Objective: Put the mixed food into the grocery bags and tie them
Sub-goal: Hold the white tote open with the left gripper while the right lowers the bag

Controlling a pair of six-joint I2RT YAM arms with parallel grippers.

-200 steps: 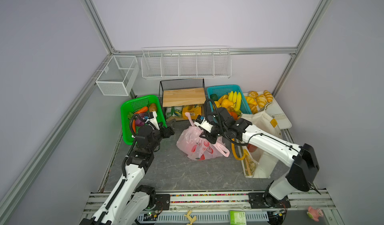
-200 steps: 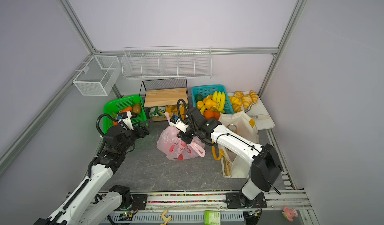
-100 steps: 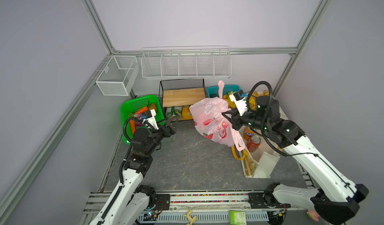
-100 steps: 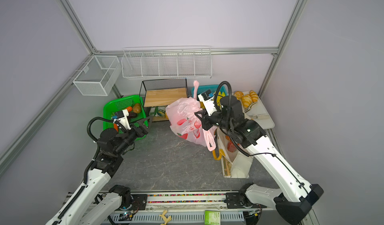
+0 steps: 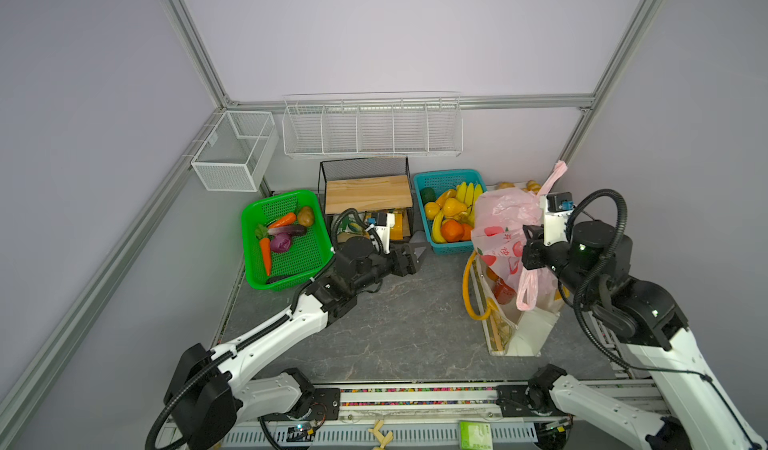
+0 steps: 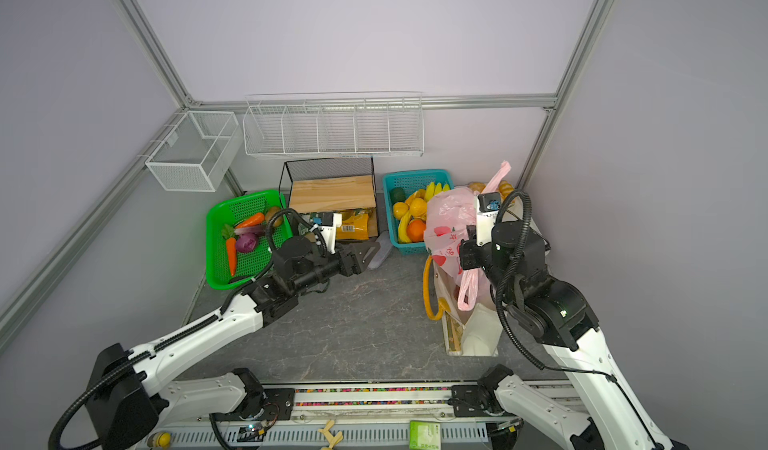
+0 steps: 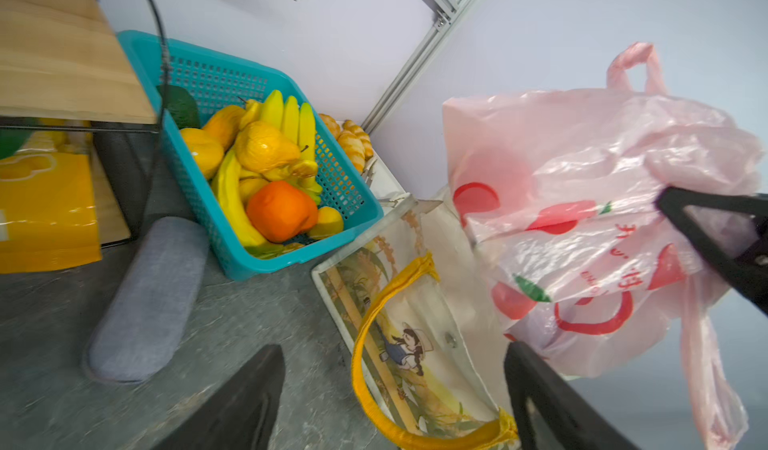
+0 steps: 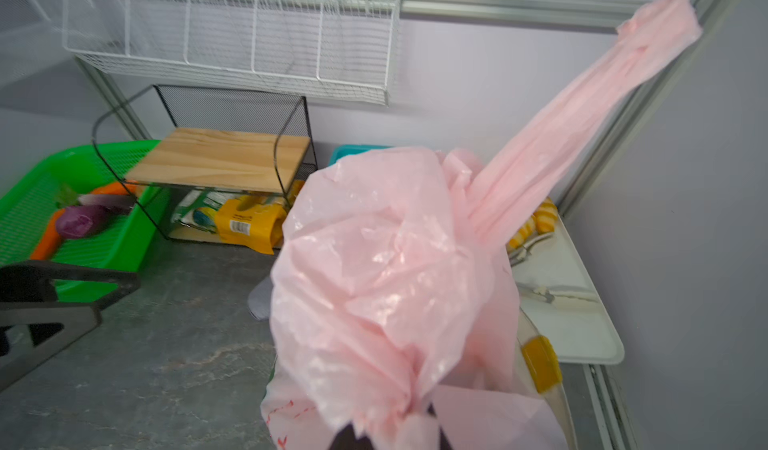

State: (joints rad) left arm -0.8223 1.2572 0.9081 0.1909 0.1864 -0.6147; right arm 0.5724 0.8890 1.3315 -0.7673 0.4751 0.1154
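My right gripper [image 5: 528, 247] is clamped tight on the pink bag [image 5: 505, 215], dangling it over the canvas tote [image 5: 530, 335] on the right. Left gripper [image 5: 417, 256] hangs wide open, empty, near the teal basket [image 5: 444, 174].

Grey marbled tabletop [image 5: 395, 331] with green basket [image 5: 307, 256], teal basket [image 5: 444, 180], wire rack [image 5: 368, 193], canvas tote [image 5: 536, 331].
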